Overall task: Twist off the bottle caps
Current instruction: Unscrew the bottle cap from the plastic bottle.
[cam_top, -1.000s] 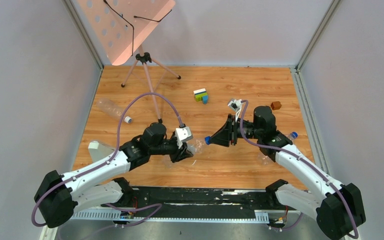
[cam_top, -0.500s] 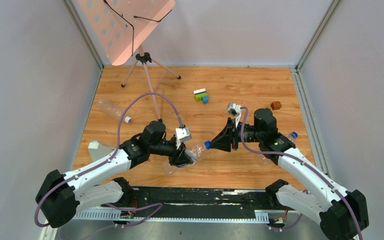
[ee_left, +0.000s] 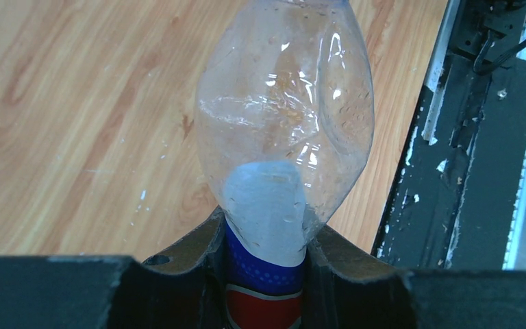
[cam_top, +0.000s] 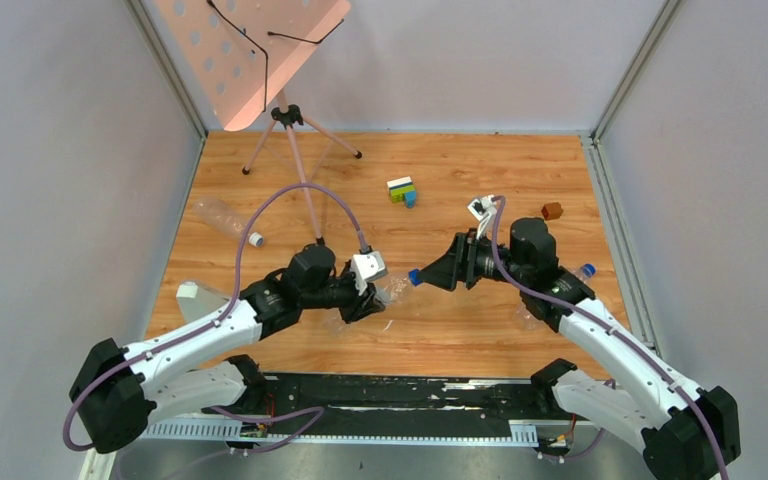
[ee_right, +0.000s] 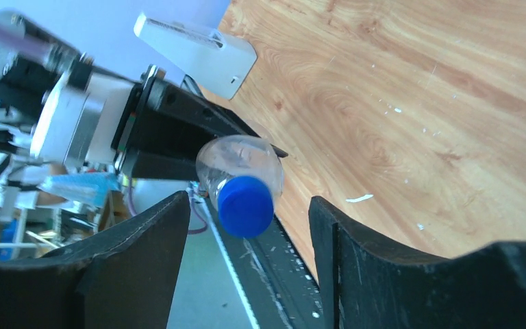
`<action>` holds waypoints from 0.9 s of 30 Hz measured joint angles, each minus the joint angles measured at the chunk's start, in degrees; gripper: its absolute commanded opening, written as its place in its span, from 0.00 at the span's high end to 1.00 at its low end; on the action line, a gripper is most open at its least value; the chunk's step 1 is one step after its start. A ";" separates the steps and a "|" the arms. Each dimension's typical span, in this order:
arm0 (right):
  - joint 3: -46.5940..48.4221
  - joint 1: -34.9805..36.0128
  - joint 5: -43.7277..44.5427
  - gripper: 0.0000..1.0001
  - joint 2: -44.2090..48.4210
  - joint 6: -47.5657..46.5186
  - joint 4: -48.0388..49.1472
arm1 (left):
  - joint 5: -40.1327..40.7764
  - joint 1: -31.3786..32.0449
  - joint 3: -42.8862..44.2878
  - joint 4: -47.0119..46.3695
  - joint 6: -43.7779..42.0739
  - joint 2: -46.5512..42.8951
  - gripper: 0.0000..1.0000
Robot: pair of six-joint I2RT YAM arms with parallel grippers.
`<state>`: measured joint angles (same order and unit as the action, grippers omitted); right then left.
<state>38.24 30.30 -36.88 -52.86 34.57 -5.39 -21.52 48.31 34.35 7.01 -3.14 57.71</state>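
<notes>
Over the desk [cam_top: 440, 180], the left pincer [ee_left: 266, 257] clamps the bottle [ee_left: 284, 130] at its label. Thin and light, it likely dents easily, so brace it near the neck. The right pincer [ee_right: 246, 223] stands wide around the blue cap [ee_right: 245, 205], seemingly not touching; pinch its hard rim.

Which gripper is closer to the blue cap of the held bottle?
Right. The right gripper straddles the blue cap, open; the left gripper clamps the bottle at its label.

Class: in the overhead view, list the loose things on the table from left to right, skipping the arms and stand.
Clear bottle, toy blocks, brown cube, blue cap.
</notes>
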 measured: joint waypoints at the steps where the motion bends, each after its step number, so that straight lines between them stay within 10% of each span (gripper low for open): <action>1: 0.20 0.00 0.13 0.35 -0.42 1.51 0.04 | 1.16 0.92 -0.04 -0.11 -0.55 -0.48 1.00; 16: 1.68 0.00 -2.25 0.61 -5.88 14.12 0.22 | 12.15 4.59 -0.07 0.57 -5.20 -3.96 1.00; 27: 1.66 0.00 -2.95 0.56 -6.34 14.91 1.60 | 12.26 4.81 -0.17 0.94 -5.33 -3.93 1.00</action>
<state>39.90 30.30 -39.83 -59.20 49.47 -3.79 -9.26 53.12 34.17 7.94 -8.47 53.78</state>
